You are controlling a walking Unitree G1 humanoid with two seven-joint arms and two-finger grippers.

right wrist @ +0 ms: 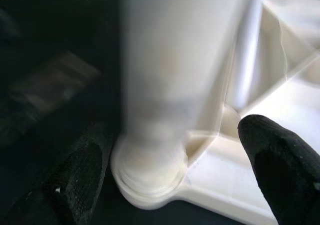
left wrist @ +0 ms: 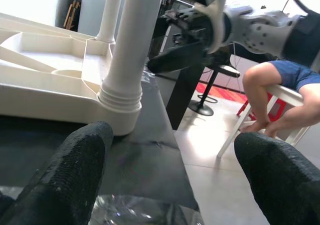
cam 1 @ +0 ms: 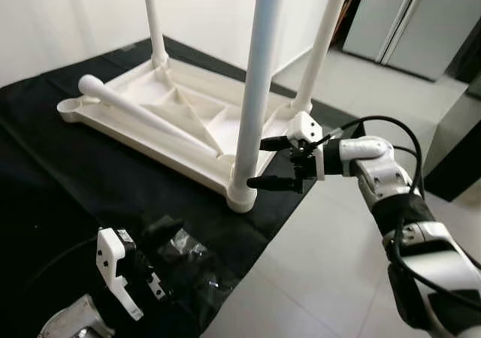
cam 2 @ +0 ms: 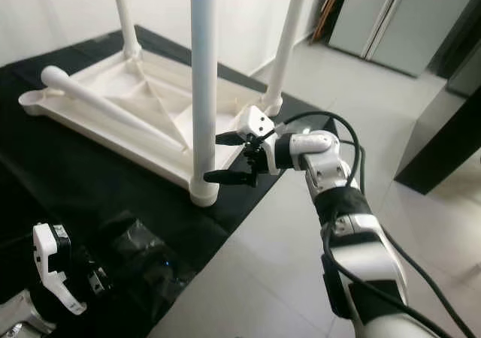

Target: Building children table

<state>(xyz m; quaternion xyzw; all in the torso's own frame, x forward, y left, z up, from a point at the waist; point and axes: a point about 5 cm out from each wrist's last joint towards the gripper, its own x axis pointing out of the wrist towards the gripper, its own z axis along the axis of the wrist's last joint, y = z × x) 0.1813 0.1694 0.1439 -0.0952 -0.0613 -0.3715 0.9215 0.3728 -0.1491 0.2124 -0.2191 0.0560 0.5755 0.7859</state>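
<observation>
We see a white plastic children's table lying upside down on a black-covered surface, three legs standing up and a fourth leg lying loose across its underside. Our right gripper is spread wide beside the near corner leg, low by its socket, not closed on it. Our left gripper is also wide open, hanging low over crumpled plastic wrap. The legs look light, stiff and smooth, likely slippery; gripping low seems steadiest. The corner sits close to the surface's edge, with open floor beyond.

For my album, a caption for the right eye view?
Right gripper open around a white plastic table leg standing in the upturned tabletop.
</observation>
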